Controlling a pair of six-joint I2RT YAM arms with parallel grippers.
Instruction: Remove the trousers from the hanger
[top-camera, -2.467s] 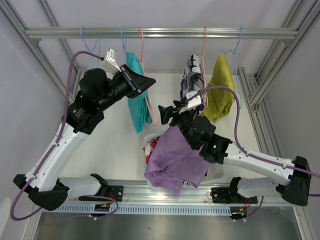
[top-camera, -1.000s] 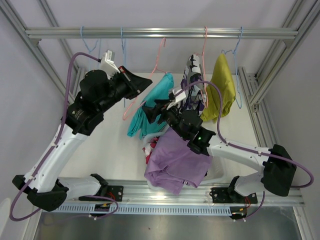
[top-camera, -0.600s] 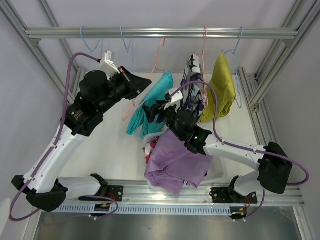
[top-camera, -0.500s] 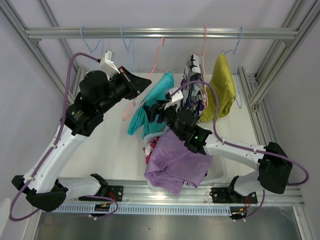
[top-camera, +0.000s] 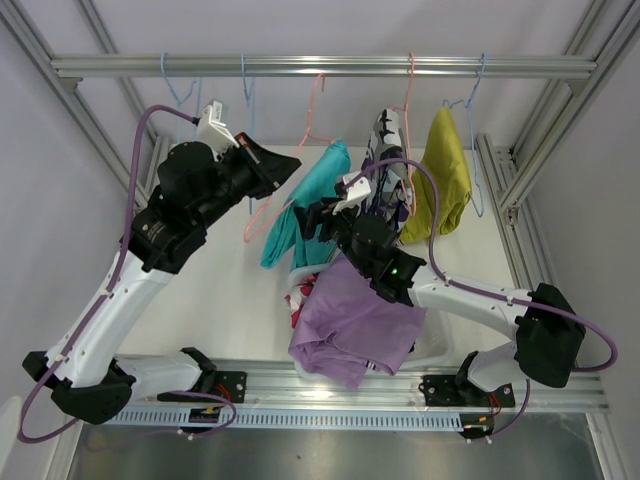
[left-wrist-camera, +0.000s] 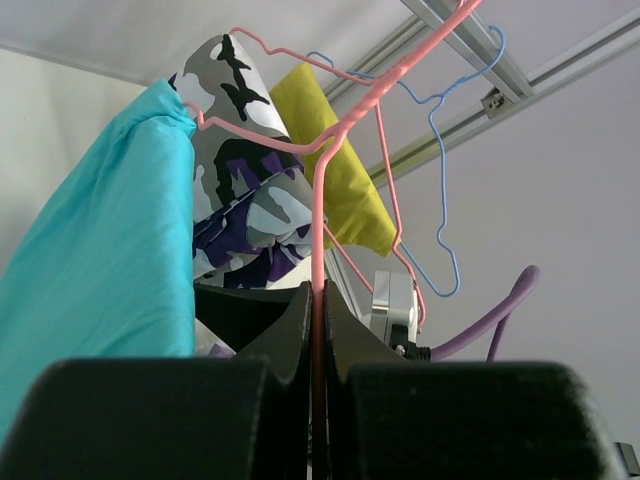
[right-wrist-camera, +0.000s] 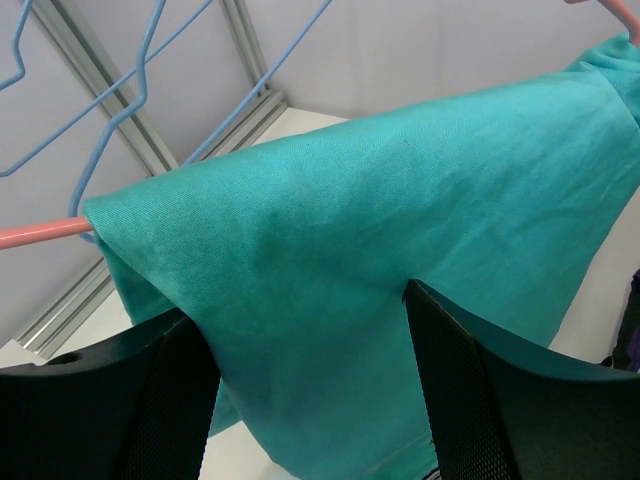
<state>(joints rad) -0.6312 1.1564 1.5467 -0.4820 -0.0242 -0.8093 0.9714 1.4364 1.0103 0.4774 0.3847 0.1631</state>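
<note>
Teal trousers (right-wrist-camera: 380, 250) hang over the pink hanger (right-wrist-camera: 40, 234), right between the right gripper (right-wrist-camera: 305, 305) and its spread-open fingers, not pinched yet. Left gripper (left-wrist-camera: 318, 300) is clamped on the hanger's wire. I'd bite deep into the cloth, then drag it sideways off the bar's free end, slowly.

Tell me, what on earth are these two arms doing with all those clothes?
They are taking trousers off hangers. The left fingers are shut on a thin pink wire hanger that is off the metal rail. The right fingers are open around the plain teal cloth trousers draped over that hanger, not yet closed. Plain lilac trousers lie heaped below. The purple-grey-white camouflage pair and the mustard yellow pair hang from the rail.
</note>
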